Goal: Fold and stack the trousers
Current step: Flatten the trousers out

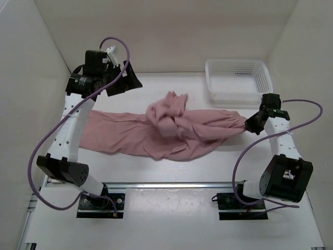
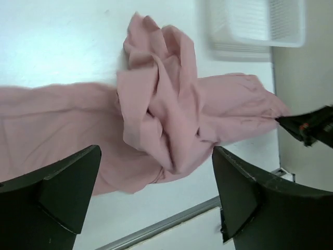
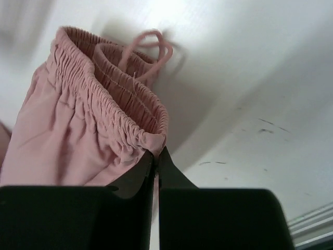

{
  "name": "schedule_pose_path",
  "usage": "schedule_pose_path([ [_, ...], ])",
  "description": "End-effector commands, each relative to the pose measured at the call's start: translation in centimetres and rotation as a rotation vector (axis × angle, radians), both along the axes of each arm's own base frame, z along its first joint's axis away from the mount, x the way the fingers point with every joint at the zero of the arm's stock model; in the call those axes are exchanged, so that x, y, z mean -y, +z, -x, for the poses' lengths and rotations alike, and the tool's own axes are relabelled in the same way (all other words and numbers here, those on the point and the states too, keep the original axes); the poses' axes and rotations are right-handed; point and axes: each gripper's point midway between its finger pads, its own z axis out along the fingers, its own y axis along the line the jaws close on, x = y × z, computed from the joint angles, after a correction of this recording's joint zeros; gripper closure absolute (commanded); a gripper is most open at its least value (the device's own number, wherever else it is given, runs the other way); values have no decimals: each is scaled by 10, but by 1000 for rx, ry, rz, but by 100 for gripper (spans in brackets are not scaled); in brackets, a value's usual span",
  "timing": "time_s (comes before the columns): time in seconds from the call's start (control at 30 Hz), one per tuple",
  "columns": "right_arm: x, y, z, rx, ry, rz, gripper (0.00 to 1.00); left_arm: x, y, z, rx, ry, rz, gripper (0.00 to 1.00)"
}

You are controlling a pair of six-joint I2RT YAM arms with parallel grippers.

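Tabletop (image 1: 171, 89) — white, carries all items. Dusty-pink trousers (image 1: 130, 136) lie across its middle, stretched from near the left edge toward the right edge, with a bunched heap of fabric at the centre. White plastic basket (image 1: 237, 78) sits at the far right corner, apart from the trousers. Left gripper (image 2: 156, 151) hangs above the far left area, jaws spread wide, holding nothing. Right gripper (image 3: 156, 153) — jaws clamped on the gathered waistband (image 3: 112, 101) at the trousers' right end; a drawstring loop (image 3: 152, 48) lies just beyond it
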Motion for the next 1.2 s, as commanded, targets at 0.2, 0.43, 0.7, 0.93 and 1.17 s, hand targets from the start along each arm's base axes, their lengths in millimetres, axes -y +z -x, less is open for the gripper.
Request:
schedule_pose_path([
  [0.2,17,-18,11,-94,23,66,100,-39,-111,-41,-249,95,-131,60],
  [0.43,18,-19,14,-106,39,78,100,18,-125,-56,-254,-31,-182,66],
  [0.7,15,-18,11,-93,49,64,100,125,-165,-68,-275,-123,-370,3],
  [0.93,11,-26,15,-117,68,45,100,185,-221,-60,-295,-235,-385,0],
  [1.17,8,-27,17,-115,72,37,100,208,-236,-66,-285,-254,-338,45],
])
